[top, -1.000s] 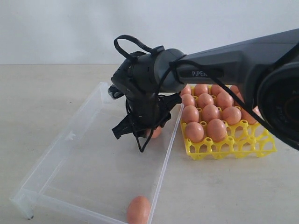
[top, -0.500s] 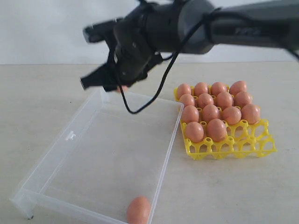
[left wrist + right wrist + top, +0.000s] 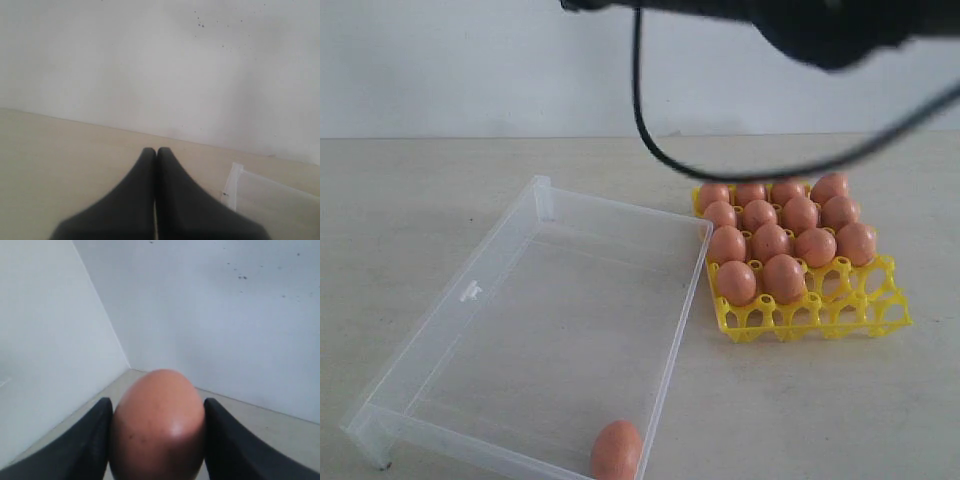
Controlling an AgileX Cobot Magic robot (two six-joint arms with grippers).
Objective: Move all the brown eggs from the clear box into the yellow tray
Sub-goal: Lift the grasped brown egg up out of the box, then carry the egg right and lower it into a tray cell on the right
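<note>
My right gripper [image 3: 157, 402] is shut on a brown egg [image 3: 157, 432], held lengthwise between its two black fingers, high up and facing the white walls. In the exterior view only that arm's dark underside [image 3: 820, 25] shows along the top edge; its gripper is out of frame. One brown egg [image 3: 616, 450] lies in the clear box [image 3: 470, 295], against its near wall. The yellow tray [image 3: 840, 315] to the right of the box holds several brown eggs [image 3: 770, 240]; its front row is bare. My left gripper [image 3: 156, 151] is shut and empty, held level well above the table, with a corner of the clear box [image 3: 232, 185] in view ahead of it.
A black cable [image 3: 650, 140] hangs in a loop from the right arm over the far end of the box and the tray. The beige table [image 3: 410, 190] runs back to a white wall [image 3: 470, 70].
The right arm has lifted out of the clear box with the egg and risen until its gripper left the top of the exterior view. The egg it stood over is gone from the box.
</note>
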